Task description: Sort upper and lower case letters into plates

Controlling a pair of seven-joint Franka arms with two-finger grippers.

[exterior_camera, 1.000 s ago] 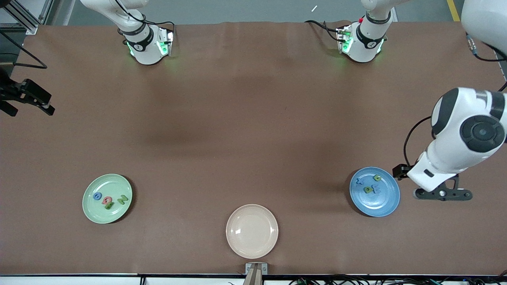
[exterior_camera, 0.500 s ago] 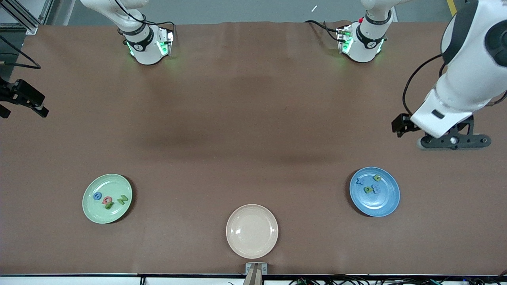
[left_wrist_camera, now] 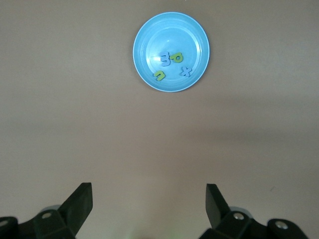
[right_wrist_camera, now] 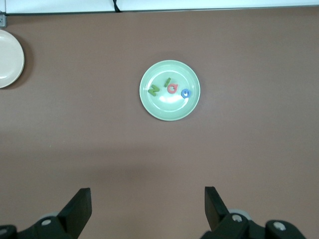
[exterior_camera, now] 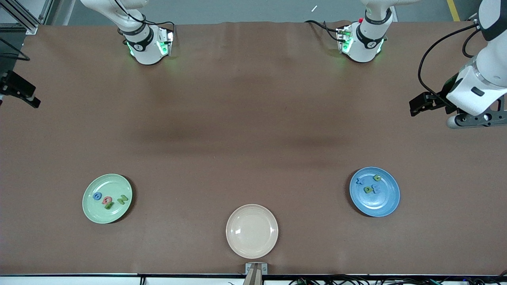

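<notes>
letter Z [exterior_camera: 122, 199] on green plate [exterior_camera: 92, 209], x [left_wrist_camera: 186, 70] on blue plate [left_wrist_camera: 149, 74]

White arm shells, black joint caps, black cables, green base lights, dark claw fingers [left_wrist_camera: 79, 201].

Plain brown matte table [exterior_camera: 253, 118], no pattern. Pale green round shallow plate [exterior_camera: 92, 209] holds a blue letter [exterior_camera: 97, 196], a red-pink letter [exterior_camera: 106, 200], a green Z-shaped letter [exterior_camera: 122, 199] and a small olive-green letter [exterior_camera: 109, 205]. Blue round shallow plate [exterior_camera: 380, 206] holds two yellow-green letters [exterior_camera: 377, 178] [exterior_camera: 368, 190] and two blue letters [exterior_camera: 359, 181] [exterior_camera: 376, 189]. Cream-beige round plate [exterior_camera: 252, 231], plain. White arms with black joints; green lights glow at both bases. Black gripper fingers [left_wrist_camera: 79, 201] [right_wrist_camera: 79, 209] in both wrist views.
</notes>
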